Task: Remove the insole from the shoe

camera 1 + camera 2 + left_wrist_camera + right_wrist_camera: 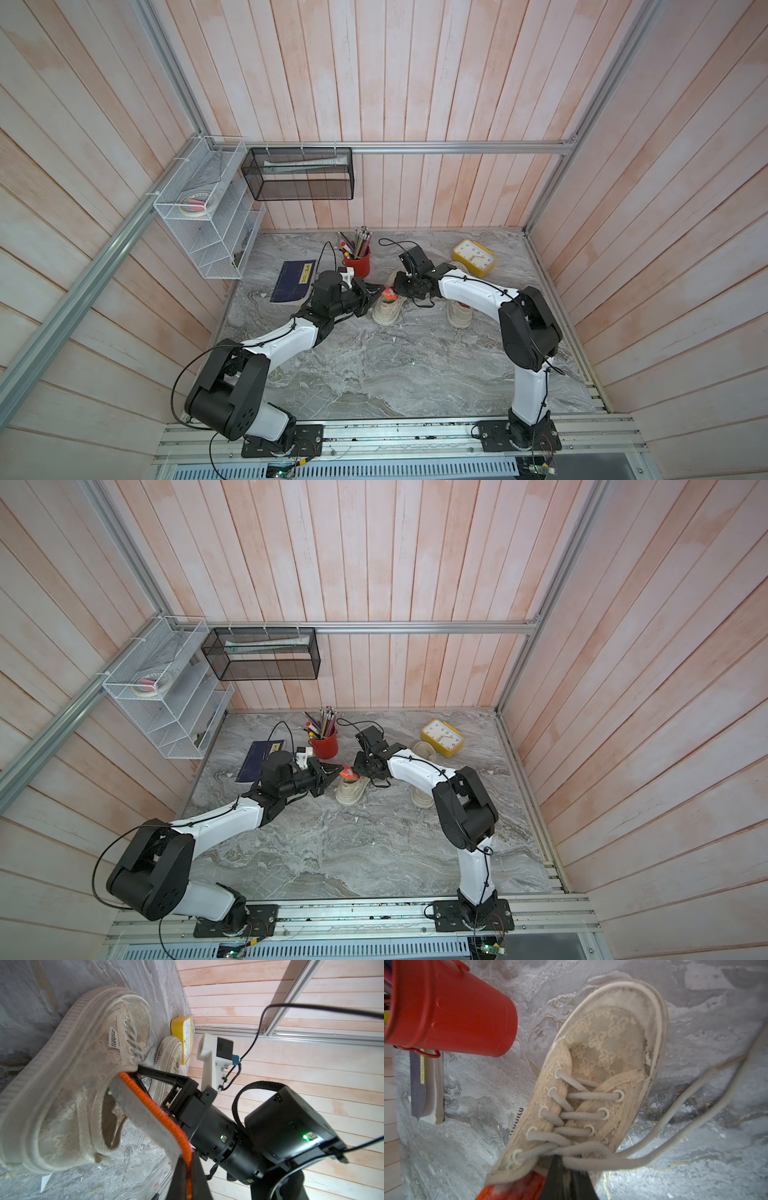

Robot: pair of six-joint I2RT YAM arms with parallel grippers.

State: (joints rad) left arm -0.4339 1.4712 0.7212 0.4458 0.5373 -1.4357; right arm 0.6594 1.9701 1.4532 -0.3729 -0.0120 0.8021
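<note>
- Firstly, writing: the shoe carries a small white side tag with black block lettering that looks like "miu miu", but the strokes are too blurred to confirm. The yellow label on the dark blue notebook is unreadable.
- Insole: pale grey felt-like face with a bright orange stitched edge. Its heel end sticks up out of the shoe's opening and the forepart is hidden inside.
- Shoe: cream lace upper, ribbed off-white sole, loose laces. It sits on the table near the red pencil cup, with a second shoe on the robot's right.
- Axis: the shoe's length runs front to back, toe toward the back wall and heel toward the arm bases. The insole's free end slants out toward the robot's left.
- Left jaws: closed on the insole's free end.
- Right jaws: closed at the shoe's collar by the top eyelets, with pale fabric showing between them.
</note>
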